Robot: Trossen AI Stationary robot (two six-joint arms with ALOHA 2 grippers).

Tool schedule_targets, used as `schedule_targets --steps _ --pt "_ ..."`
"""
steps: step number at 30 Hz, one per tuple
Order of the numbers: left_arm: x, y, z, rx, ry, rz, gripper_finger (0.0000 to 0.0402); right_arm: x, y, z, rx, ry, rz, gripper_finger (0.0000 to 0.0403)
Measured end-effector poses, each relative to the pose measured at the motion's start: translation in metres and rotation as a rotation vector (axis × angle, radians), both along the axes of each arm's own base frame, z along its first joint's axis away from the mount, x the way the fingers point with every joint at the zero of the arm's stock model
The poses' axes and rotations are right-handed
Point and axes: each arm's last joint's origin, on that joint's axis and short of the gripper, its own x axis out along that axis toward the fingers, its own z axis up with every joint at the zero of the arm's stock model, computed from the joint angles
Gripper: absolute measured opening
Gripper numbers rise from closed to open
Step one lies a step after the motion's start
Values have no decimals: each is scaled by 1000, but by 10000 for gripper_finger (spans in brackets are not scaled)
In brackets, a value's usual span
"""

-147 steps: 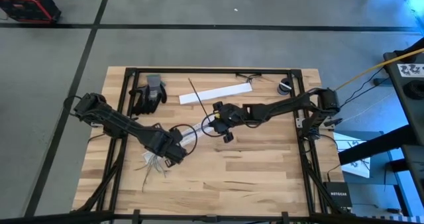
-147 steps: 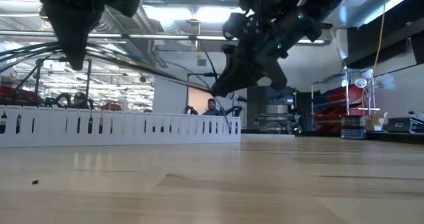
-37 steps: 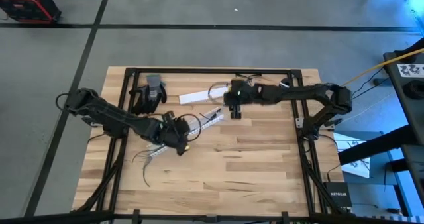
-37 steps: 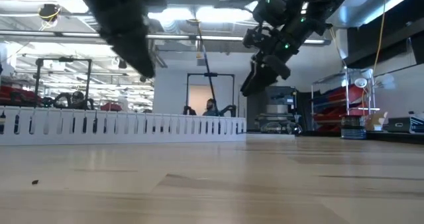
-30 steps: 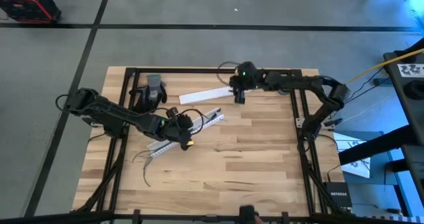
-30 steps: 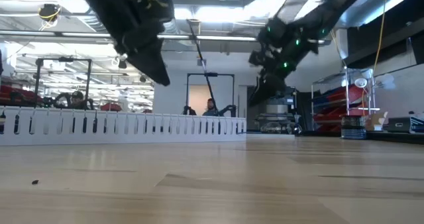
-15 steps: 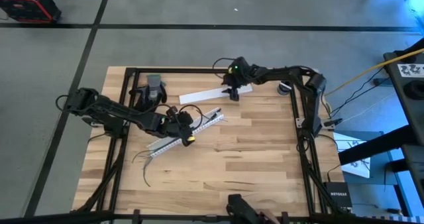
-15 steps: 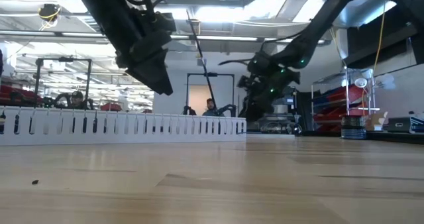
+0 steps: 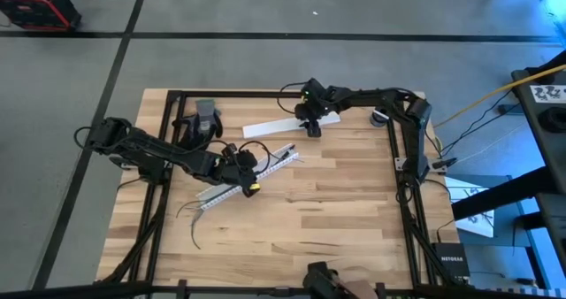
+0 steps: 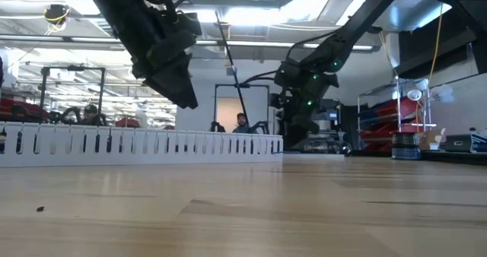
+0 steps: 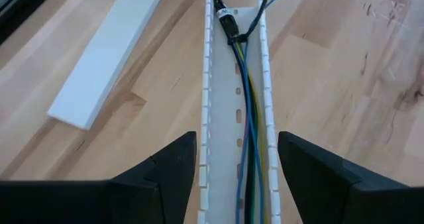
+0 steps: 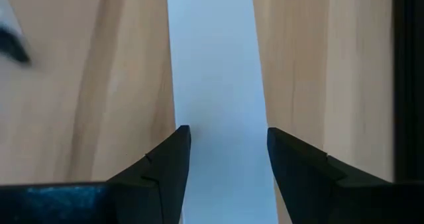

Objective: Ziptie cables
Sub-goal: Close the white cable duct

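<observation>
table (image 9: 354, 210): slotted white channel (image 11: 235, 111) lies diagonally at left-centre, cables (image 11: 246, 118) running inside it. left gripper (image 11: 236, 159) above the channel, fingers apart on either side, holding nothing. right gripper (image 12: 227, 151) holding flat white strip (image 12: 215, 71) near far edge.

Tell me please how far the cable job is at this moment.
Not quite done, it seems: the cables lie inside the white slotted channel, with a tie visible around them near its end. In hand: the left gripper straddles that channel, fingers open around it; the right gripper grips the flat white strip between its fingers. Left: possibly fitting the strip on the channel. Whether more ties are needed, I cannot tell.
</observation>
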Motion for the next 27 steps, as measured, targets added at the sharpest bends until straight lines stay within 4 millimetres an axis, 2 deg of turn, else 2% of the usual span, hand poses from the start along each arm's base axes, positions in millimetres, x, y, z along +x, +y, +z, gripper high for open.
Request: schedule_targets --steps 4,8,16,27 --pt "0 0 0 -1 -3 0 208 -2 11 -1 7 127 -80 198" --pt "1 0 1 -6 -12 -3 208 0 25 1 93 213 -173 198" --pt "-1 -5 -1 -13 15 -29 208 1 65 9 220 383 -345 198" --pt "-20 -20 -34 1 316 -6 208 15 133 6 206 463 -354 198"
